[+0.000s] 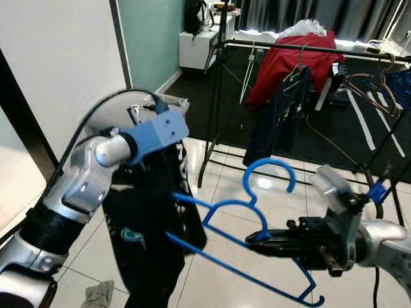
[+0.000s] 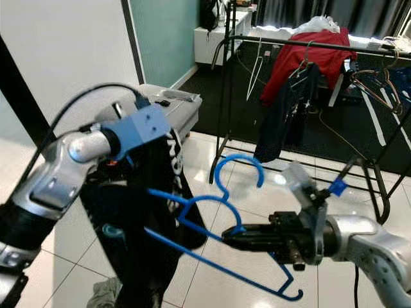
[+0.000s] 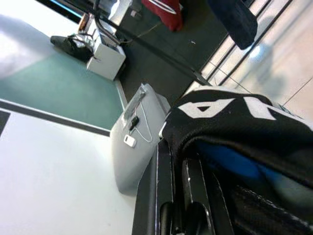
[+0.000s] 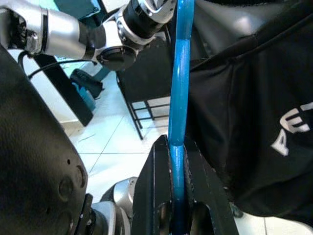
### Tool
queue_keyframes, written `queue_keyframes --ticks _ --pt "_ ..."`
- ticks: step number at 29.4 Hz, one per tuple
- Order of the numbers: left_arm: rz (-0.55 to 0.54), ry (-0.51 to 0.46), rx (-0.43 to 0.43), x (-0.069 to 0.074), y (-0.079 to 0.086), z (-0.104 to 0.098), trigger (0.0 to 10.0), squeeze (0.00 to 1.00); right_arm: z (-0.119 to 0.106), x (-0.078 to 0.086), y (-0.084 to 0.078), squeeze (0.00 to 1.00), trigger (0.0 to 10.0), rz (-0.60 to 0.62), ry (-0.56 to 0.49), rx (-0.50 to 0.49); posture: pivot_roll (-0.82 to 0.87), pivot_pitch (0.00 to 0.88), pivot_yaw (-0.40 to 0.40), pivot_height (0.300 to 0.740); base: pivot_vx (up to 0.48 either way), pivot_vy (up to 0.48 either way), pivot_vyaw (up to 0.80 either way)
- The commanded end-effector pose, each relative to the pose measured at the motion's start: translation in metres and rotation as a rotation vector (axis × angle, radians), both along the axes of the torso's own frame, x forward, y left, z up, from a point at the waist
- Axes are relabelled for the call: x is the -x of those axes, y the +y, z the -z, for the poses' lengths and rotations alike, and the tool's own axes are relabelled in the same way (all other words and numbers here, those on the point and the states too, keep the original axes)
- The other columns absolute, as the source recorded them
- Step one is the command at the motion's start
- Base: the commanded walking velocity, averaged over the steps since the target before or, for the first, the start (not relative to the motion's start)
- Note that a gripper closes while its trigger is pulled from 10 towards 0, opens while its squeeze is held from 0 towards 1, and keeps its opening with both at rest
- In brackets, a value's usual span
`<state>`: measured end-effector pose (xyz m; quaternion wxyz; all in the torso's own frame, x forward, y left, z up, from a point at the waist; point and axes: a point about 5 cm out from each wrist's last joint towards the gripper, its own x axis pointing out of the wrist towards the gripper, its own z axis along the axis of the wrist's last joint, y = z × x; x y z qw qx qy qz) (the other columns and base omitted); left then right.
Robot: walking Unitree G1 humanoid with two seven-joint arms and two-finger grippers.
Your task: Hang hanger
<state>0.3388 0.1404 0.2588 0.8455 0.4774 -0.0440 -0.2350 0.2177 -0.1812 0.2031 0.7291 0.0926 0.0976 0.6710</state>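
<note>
Right gripper (image 1: 257, 240) pinches blue hanger (image 1: 247, 212), left gripper (image 3: 188, 215) black garment (image 1: 151, 237) (rack (image 1: 308, 48) beyond)

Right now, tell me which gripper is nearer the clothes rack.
Left. The right gripper, clamping the blue hanger, points toward the black garment; the left gripper, gripping that garment, is nearer the clothes rack.

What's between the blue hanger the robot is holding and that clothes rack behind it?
In the left eye view, bare glossy floor tiles separate the blue hanger from the clothes rack.
</note>
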Motion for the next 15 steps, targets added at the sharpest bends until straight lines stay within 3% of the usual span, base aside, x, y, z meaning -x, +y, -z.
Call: queue_keyframes --ticks 1,3,6,15 --pt "-0.01 -0.007 0.004 -0.001 0.003 -0.002 10.0 0.0 -0.008 -0.005 -0.002 0.0 10.0 0.041 -0.048 -0.017 -0.03 0.0 0.002 0.74 0.0 0.0 0.0" --pt "-0.009 -0.014 0.023 0.0 0.004 -0.006 10.0 0.0 -0.012 -0.011 -0.002 0.0 10.0 0.092 -0.056 -0.068 -0.02 0.0 -0.002 0.74 0.0 0.0 0.0" --pt "-0.004 -0.013 0.046 0.001 0.003 -0.008 10.0 0.0 -0.018 -0.009 0.002 0.0 10.0 0.069 -0.05 -0.129 -0.02 0.0 -0.003 0.74 0.0 0.0 0.0" --pt "-0.009 -0.024 0.055 -0.002 0.008 -0.012 10.0 0.0 -0.013 -0.003 0.009 0.0 10.0 0.038 -0.028 -0.126 -0.02 0.0 -0.004 0.74 0.0 0.0 0.0"
